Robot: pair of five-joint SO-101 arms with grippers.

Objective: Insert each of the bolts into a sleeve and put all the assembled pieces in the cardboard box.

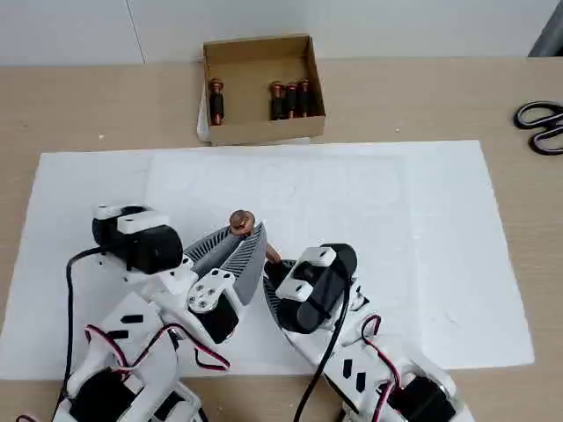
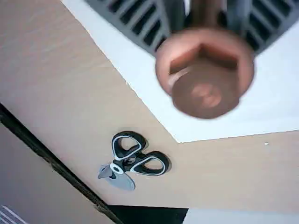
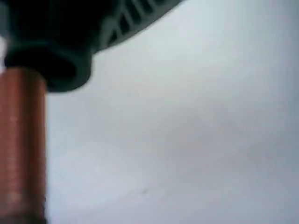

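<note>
Bolt: copper, held above the sheet between the two arms. In the high view its flanged hex head sits at the far end. The long axis seems to slant from the head toward the near right, where a short stretch of copper shows.
Left tool: clenched on the bolt just behind the head, grey ribbed fingers on either side of the shaft. In the left wrist view the head faces the camera.
Right tool: just beside the left tool, on the near-right side of the bolt. I cannot tell its grip.
Shaft: in the right wrist view, a threaded copper length comes out from under a dark rounded part. Whether that part is a sleeve I cannot tell.
Box: cardboard, open, on the table at the far side, well apart from both arms.
Pieces: four in the box, lying flat. Three are side by side at its right and one is alone at its left. Their long axes run far to near, with the copper heads at the far end and the black sleeves nearer.
Sheet: white, spread over the table under the arms.
Table: light wood.
Scissors: black-handled, on the table at the right edge, off the sheet.
</note>
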